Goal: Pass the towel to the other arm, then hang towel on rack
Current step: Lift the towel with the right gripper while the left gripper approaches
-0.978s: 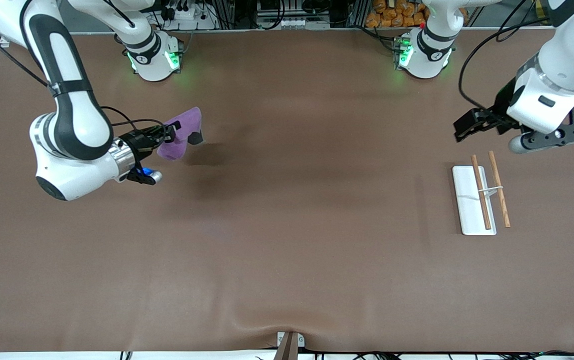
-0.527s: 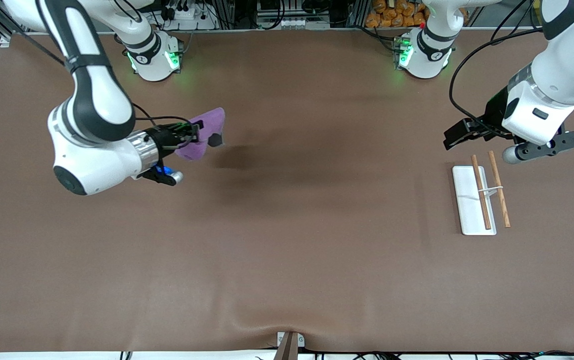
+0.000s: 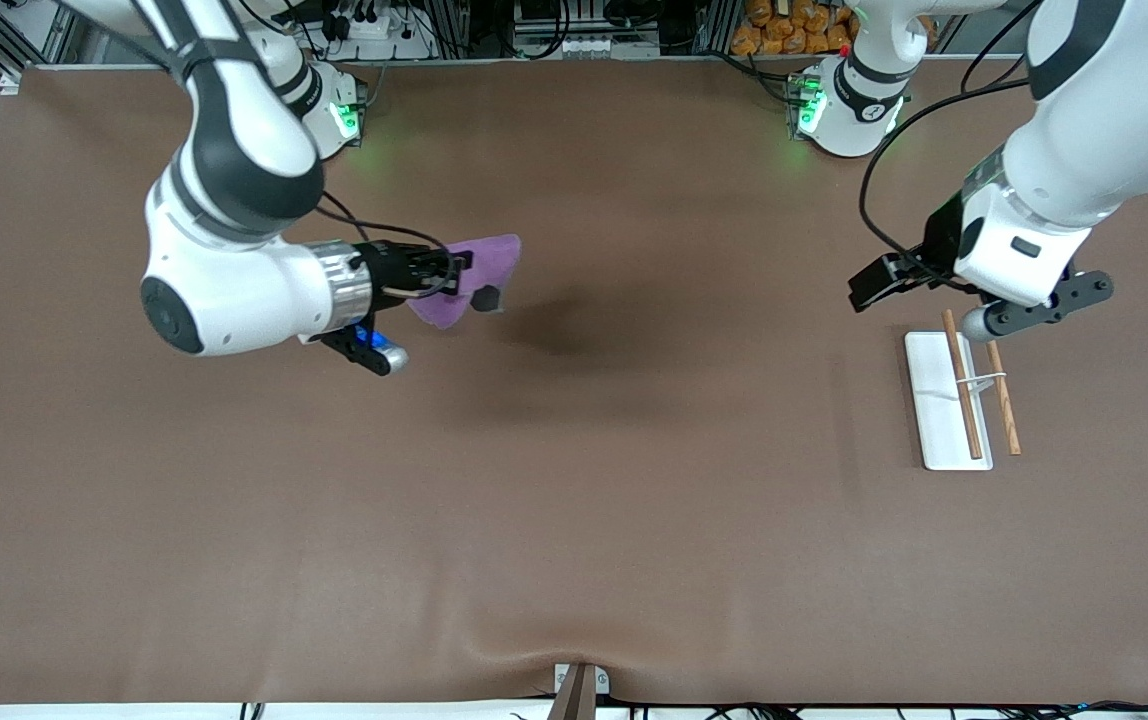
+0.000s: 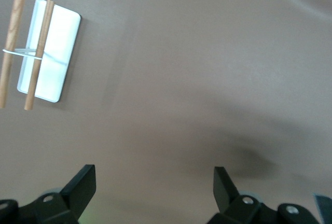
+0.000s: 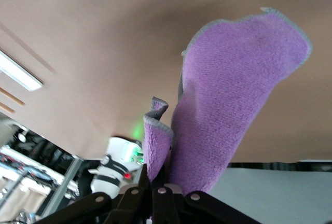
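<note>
My right gripper [image 3: 454,270] is shut on the purple towel [image 3: 479,275] and holds it in the air over the table, toward the right arm's end. In the right wrist view the towel [image 5: 228,105] hangs folded from the closed fingers, with a grey edge showing. My left gripper [image 3: 869,285] is open and empty in the air just beside the rack [image 3: 964,395], over the table at the left arm's end. The left wrist view shows its two black fingers [image 4: 80,185] wide apart, and the rack [image 4: 41,53] with its white base and two wooden rods.
The brown table cover [image 3: 574,480] has a raised fold at its edge nearest the front camera. Both arm bases [image 3: 849,100] stand along the table's edge farthest from the front camera. A dark shadow lies on the table beside the towel.
My right arm has carried the towel toward the middle of the table. My left arm has moved toward the middle too, with its gripper passing the rack's end.
</note>
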### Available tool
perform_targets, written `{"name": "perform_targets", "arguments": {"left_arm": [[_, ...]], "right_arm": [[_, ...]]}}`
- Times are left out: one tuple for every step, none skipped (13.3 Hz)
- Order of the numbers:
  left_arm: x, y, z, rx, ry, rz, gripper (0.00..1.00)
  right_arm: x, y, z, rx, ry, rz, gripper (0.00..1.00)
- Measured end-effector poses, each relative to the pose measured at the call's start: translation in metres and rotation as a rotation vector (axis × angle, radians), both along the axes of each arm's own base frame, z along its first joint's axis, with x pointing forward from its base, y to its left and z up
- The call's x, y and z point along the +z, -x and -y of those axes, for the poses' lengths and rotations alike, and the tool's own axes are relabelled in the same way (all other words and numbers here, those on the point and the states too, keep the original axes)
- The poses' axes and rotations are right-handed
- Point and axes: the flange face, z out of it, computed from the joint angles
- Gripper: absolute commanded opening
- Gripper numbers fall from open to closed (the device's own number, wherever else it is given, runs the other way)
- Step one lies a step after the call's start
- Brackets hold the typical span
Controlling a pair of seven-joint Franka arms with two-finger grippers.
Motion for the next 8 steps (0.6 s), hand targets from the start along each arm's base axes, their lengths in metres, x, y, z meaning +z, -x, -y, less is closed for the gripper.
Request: {"name": "perform_targets", "arguments": {"left_arm": [[-0.005, -0.001, 0.004, 0.004, 0.000, -0.007, 1.00], [-0.011, -0.003, 0.008, 0.012, 0.000, -0.015, 1.00], [-0.016, -0.005, 0.012, 0.029, 0.000, -0.023, 1.00], [-0.021, -0.007, 0.014, 0.054, 0.001, -0.029, 1.00], [-0.026, -0.011, 0.016, 0.076, 0.003, -0.030, 1.00], [-0.033, -0.014, 0.018, 0.092, 0.006, -0.033, 1.00], [-0.040, -0.017, 0.020, 0.100, 0.007, -0.041, 1.00], [-0.048, -0.020, 0.023, 0.101, 0.008, -0.050, 1.00]], "right_arm": [[0.006, 0.001, -0.012, -0.021, 0.007, 0.016, 0.00], [0.010, 0.002, -0.022, -0.042, 0.013, 0.029, 0.00], [0.013, 0.003, -0.030, -0.067, 0.018, 0.042, 0.00], [0.018, 0.002, -0.036, -0.092, 0.020, 0.053, 0.00], [0.022, 0.000, -0.039, -0.117, 0.024, 0.060, 0.00], [0.027, -0.001, -0.042, -0.141, 0.027, 0.064, 0.00], [0.030, -0.003, -0.047, -0.163, 0.028, 0.070, 0.00], [0.033, -0.004, -0.054, -0.195, 0.028, 0.082, 0.00]]}}
